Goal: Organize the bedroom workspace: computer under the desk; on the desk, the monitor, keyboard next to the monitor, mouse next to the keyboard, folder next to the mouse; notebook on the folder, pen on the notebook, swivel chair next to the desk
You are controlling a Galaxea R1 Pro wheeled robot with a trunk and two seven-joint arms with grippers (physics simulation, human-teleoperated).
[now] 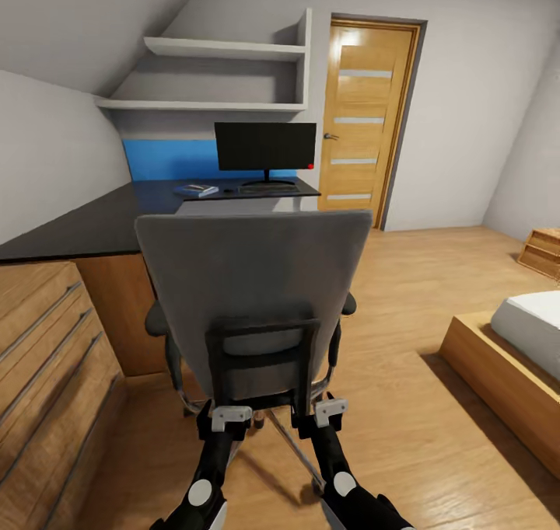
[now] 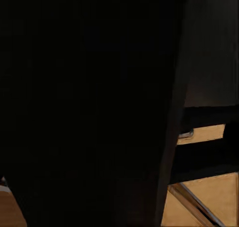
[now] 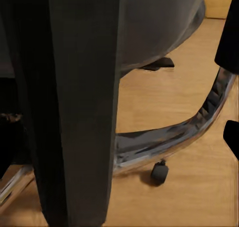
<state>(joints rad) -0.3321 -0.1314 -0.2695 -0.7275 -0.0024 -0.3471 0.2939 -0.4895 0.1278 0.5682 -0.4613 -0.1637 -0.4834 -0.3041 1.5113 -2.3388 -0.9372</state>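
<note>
Right up close, the chair (image 1: 253, 297) stands back-on just short of the desk (image 1: 93, 223), both grippers at its black back frame: left (image 1: 231, 419), right (image 1: 330, 412). Whether their jaws clamp it, I cannot tell. From the right wrist, the chrome base (image 3: 164, 139) and a caster (image 3: 159, 173) show over wood floor (image 3: 189, 197); the left wrist is nearly all dark. On the desk stands the monitor (image 1: 265, 146), with the keyboard (image 1: 268, 189) and blue folder (image 1: 197, 190), small and hard to read.

Grey upholstered swivel chair (image 1: 253, 297) blocks straight ahead; wooden drawer chest (image 1: 47, 390) crowds left; open plank floor (image 1: 420, 312) right.
</note>
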